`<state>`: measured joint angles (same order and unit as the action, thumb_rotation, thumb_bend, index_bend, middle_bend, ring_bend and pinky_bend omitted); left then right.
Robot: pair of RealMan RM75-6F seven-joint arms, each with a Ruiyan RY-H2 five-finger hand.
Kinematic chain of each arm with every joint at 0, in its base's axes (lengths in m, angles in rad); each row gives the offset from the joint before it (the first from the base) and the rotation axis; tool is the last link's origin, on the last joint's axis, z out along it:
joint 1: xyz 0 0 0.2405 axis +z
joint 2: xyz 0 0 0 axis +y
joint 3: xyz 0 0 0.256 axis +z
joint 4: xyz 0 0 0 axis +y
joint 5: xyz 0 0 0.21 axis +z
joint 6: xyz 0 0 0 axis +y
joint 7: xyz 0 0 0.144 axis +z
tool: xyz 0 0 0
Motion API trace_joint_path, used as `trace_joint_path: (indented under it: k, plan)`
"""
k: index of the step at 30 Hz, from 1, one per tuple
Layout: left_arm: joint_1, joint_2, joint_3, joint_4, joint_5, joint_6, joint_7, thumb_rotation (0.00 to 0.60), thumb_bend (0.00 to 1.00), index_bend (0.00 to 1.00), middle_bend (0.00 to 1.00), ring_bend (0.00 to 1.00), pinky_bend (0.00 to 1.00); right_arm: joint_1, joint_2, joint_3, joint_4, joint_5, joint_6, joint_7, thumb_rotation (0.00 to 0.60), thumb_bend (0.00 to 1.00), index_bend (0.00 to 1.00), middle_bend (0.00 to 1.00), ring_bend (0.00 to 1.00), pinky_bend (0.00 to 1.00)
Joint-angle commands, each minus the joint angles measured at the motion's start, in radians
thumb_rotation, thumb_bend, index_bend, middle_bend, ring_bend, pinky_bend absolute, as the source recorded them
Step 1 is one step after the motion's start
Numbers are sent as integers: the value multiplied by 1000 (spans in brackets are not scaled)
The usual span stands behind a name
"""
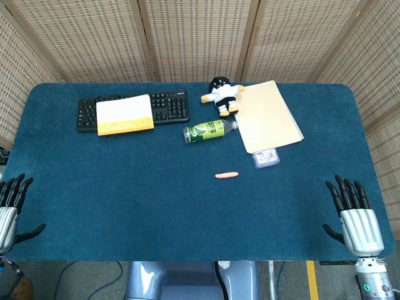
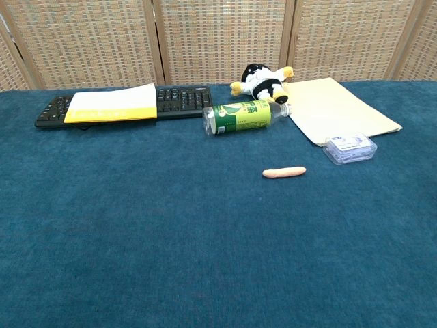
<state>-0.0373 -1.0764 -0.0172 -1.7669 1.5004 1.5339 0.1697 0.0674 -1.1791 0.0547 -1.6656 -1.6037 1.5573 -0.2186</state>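
Both your hands sit at the bottom corners of the head view, off the near table edge: left hand [image 1: 11, 203] bottom left, right hand [image 1: 354, 212] bottom right, each w/ fingers spread apart and holding nothing; neither shows in the chest view. Nearest thing to that edge is the small orange stick [image 1: 227, 175], lying flat just below the middle of the frame, on the blue table cloth [image 1: 125, 200], well apart from both hands, somewhat closer to the right. It looks light and thin, prob. soft or rubbery, can't tell which; low profile on fuzzy cloth, so I'd judge a pinch across the middle, thumb vs a finger, works best. Next back, right of center, is a clear little box [image 2: 349, 148], lid on, w/ a blue-printed card or label inside; contents otherwise too small to tell. Hard, slick plastic, likely light. Behind it a manila folder [image 1: 269, 117], thin and floppy. Center frame, a green-label bottle [image 1: 209, 130] lies on its side, cap toward the folder; looks clear and near empty, would roll. Upper center, a plush toy [image 1: 220, 94] touches the folder's corner. Upper left, a keyboard [image 1: 169, 106] w/ a yellow-and-white booklet [image 1: 124, 115] lying on it.
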Motion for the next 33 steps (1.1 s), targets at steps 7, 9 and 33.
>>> trace_joint_path:
  k: [7, 9, 33]
  plan:
    - [2, -3, 2, 4, 8, 2, -2, 600, 0, 0, 0, 0, 0, 3, 6, 2, -4, 8, -8, 12, 600, 0, 0, 0, 0, 0]
    - [2, -4, 2, 7, 10, 2, -4, 600, 0, 0, 0, 0, 0, 13, 6, 8, -10, 11, -23, 13, 600, 0, 0, 0, 0, 0]
    - [-62, -87, -51, 90, -107, -102, 50, 600, 0, 0, 0, 0, 0, 693, -286, 267, 199, 587, -823, -32, 600, 205, 324, 0, 0, 0]
